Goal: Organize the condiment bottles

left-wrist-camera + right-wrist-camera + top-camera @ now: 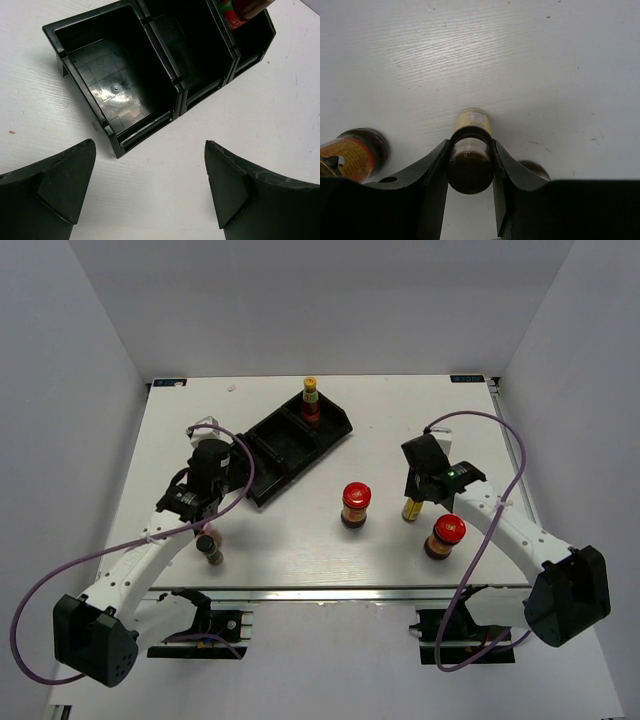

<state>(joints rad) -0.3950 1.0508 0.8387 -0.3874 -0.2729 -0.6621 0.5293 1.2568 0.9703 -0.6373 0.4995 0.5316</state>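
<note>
My right gripper is shut on a slim dark sauce bottle with a yellow label. In the right wrist view the fingers clamp the bottle on both sides, at the gripper. My left gripper is open and empty, just short of the near-left end of the black tray; in the left wrist view the gripper faces the tray. A yellow-capped bottle stands in the tray's far-right compartment. Two red-lidded jars stand on the table.
A small dark bottle with a black cap stands by my left forearm near the front edge. One red-lidded jar is just left of my right gripper. The tray's left and middle compartments hold nothing.
</note>
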